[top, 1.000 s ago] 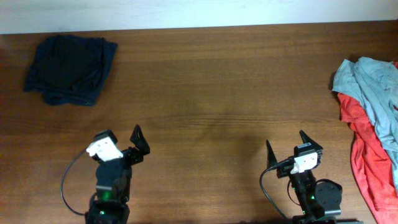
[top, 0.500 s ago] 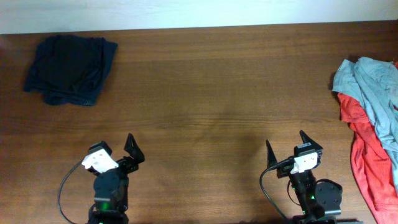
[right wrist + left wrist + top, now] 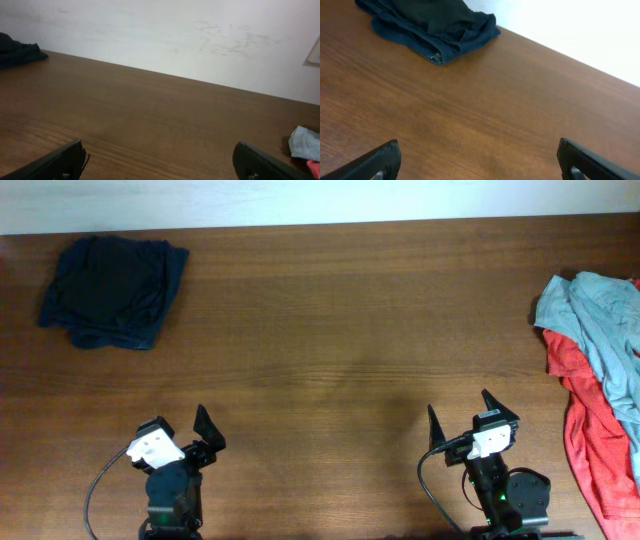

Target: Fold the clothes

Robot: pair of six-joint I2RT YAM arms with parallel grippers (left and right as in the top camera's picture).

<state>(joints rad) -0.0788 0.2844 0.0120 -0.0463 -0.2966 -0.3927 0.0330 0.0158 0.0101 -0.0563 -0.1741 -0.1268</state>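
Note:
A folded dark navy garment (image 3: 110, 290) lies at the table's far left; it also shows in the left wrist view (image 3: 430, 25) and at the right wrist view's left edge (image 3: 17, 52). A light grey-blue garment (image 3: 600, 320) lies crumpled over a red one (image 3: 590, 430) at the right edge; a corner of the grey-blue one shows in the right wrist view (image 3: 305, 142). My left gripper (image 3: 180, 432) is open and empty near the front edge, over bare wood (image 3: 477, 160). My right gripper (image 3: 460, 412) is open and empty at the front right (image 3: 160, 160). No black tee with a logo is in view.
The brown wooden table (image 3: 330, 350) runs to a white wall (image 3: 175, 35) at the back. The red garment hangs toward the table's right edge. Both arm bases sit at the front edge.
My left gripper has drawn back toward the front edge and a little left, still open. The right arm and the garments have not moved.

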